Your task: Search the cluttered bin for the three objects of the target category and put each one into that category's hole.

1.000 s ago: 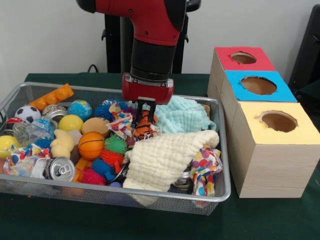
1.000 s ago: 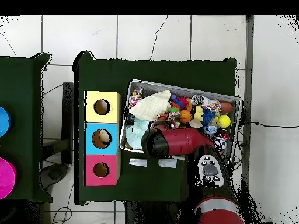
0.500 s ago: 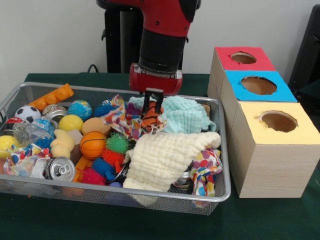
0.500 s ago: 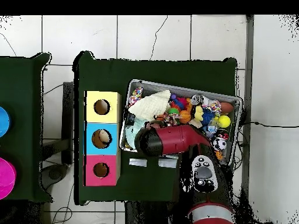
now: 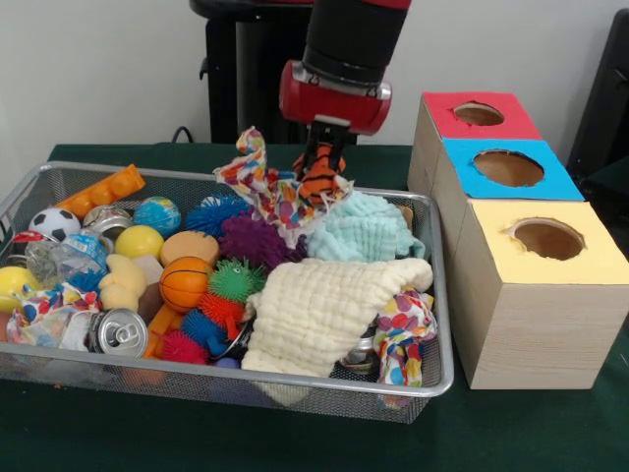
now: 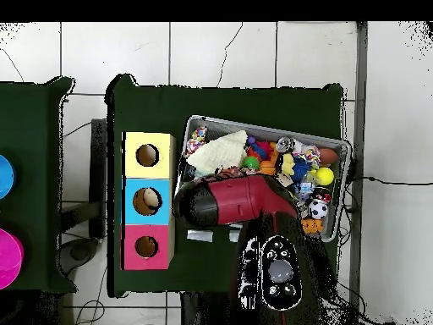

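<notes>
My gripper [image 5: 321,165] is shut on the orange black-striped tiger [image 5: 319,180] and holds it above the far side of the silver wire-mesh bin [image 5: 438,324]. A colourful patterned cloth [image 5: 257,177] hangs lifted beside the tiger and trails down into the bin. The pale yellow plush [image 5: 122,282] lies at the bin's left, next to a tan-orange rounded thing [image 5: 186,246] that I cannot identify. The red-surrounded hole [image 5: 479,113] is on the farthest box, to the gripper's right. In the overhead view the arm [image 6: 228,201] hides the gripper; the red hole [image 6: 146,246] shows there.
The blue-surrounded hole [image 5: 508,167] and the yellow-surrounded hole [image 5: 547,239] sit nearer on the same row of boxes. The bin holds a cream cloth [image 5: 324,310], a teal cloth [image 5: 362,228], a basketball [image 5: 183,284], spiky balls [image 5: 234,280] and a can [image 5: 120,332].
My gripper has risen out of the bin and moved right toward the boxes with the tiger in it. The patterned cloth has been pulled up along with it.
</notes>
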Robot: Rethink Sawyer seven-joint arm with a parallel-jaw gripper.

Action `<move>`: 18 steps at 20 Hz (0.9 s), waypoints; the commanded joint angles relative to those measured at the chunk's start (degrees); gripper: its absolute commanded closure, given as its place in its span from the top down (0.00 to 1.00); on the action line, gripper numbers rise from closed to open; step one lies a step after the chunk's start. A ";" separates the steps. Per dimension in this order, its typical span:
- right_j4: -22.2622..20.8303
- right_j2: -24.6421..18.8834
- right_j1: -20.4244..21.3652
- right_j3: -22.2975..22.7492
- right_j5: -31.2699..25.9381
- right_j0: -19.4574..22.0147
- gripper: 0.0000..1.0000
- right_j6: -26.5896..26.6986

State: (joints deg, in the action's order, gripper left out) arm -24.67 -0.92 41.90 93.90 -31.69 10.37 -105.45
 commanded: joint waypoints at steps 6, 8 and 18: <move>-1.45 -2.80 -2.43 -1.70 1.67 0.98 0.00 -1.90; -3.17 -2.78 -4.89 -3.04 5.52 1.66 0.00 -1.80; -5.12 -3.36 -13.60 -7.06 13.78 4.80 0.00 -0.57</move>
State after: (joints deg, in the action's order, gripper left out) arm -26.58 -0.98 34.63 89.82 -18.96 13.05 -105.45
